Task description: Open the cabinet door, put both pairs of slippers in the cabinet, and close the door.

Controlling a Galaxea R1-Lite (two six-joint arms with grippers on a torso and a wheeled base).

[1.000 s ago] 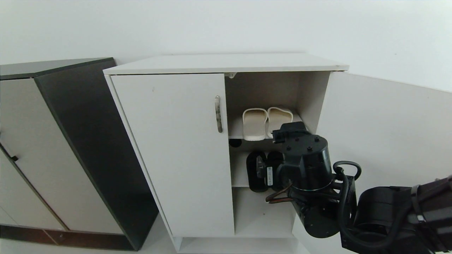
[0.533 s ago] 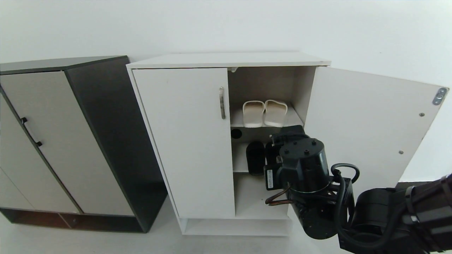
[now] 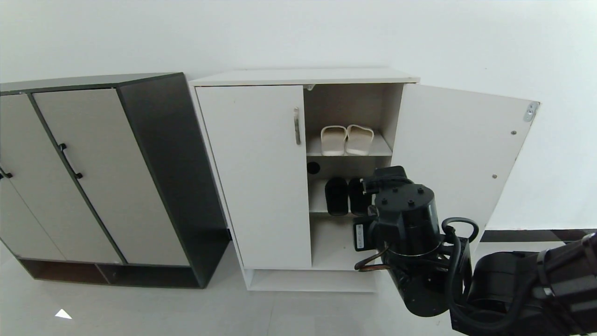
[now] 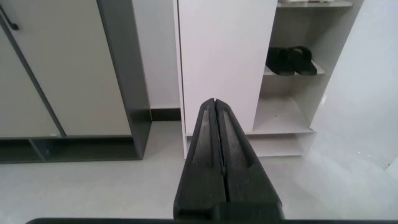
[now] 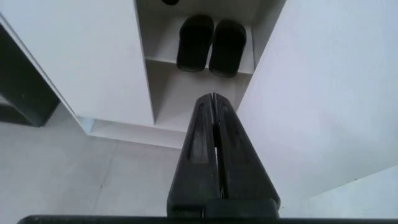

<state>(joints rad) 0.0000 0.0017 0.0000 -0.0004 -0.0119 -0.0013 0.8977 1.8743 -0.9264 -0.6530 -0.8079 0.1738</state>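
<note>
Lower right: my right arm (image 3: 406,219), glossy black cylinder, 4 cap screws (image 3: 410,202), looped black cable (image 3: 450,266), white label (image 3: 359,235).

The white cabinet (image 3: 252,186) has a smooth, matt board finish, and its bar handle (image 3: 297,126) is dull brushed metal. The cream slippers (image 3: 333,140) and black slippers (image 3: 336,196) look like smooth matt rubber or foam. The floor (image 3: 140,308) is faintly glossy.

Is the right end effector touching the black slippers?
Apart. The right wrist view shows the shut right end effector short of the black slippers, with the white cabinet showing between them.
</note>
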